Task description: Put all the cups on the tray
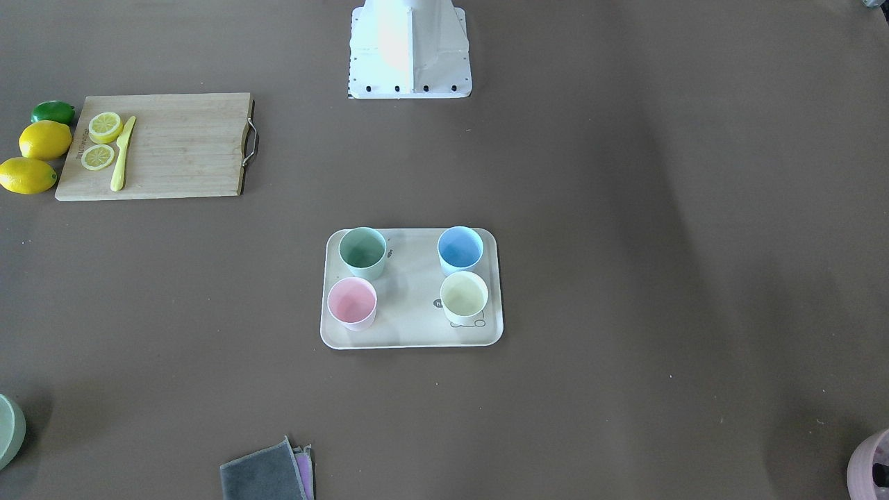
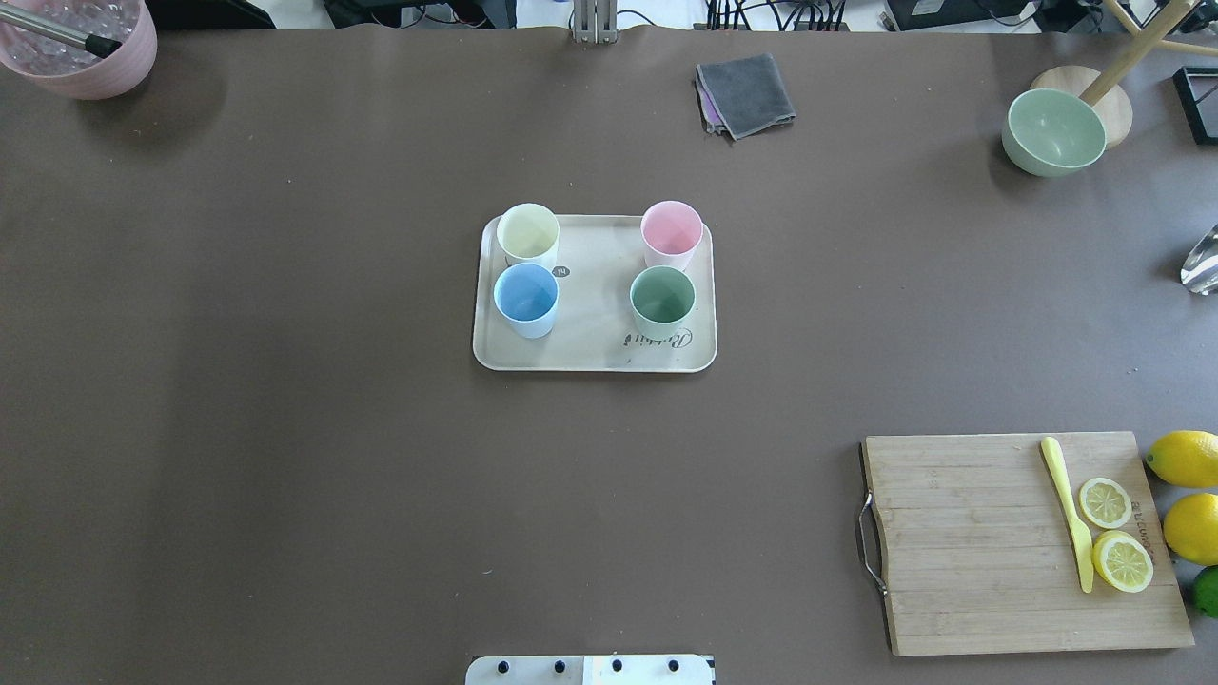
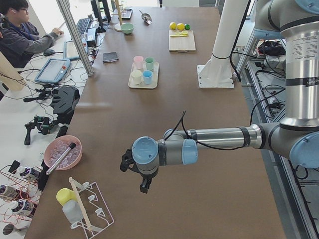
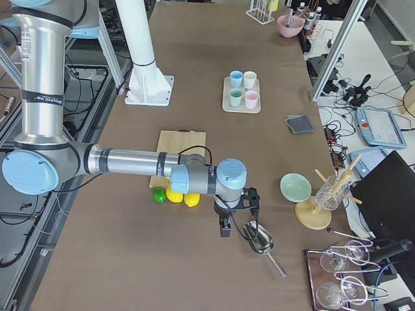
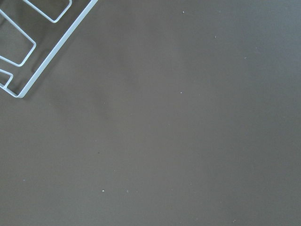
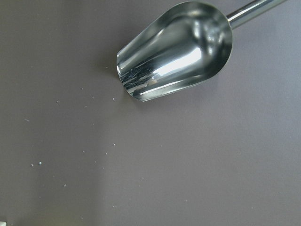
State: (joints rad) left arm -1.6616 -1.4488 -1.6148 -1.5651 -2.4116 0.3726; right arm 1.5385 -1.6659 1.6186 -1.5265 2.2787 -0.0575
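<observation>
The cream tray lies at the table's middle. Four cups stand upright on it: pale yellow, pink, light blue and mint green. In the front-facing view the tray holds the same cups. My left gripper hangs over bare table far from the tray, near a wire rack. My right gripper hangs at the other end, beside a metal scoop. Both show only in the side views, and both are open.
A wooden cutting board with lemon slices and a yellow knife lies at front right, with whole lemons beside it. A green bowl, grey cloth, mauve pot, metal scoop and wire rack stand around.
</observation>
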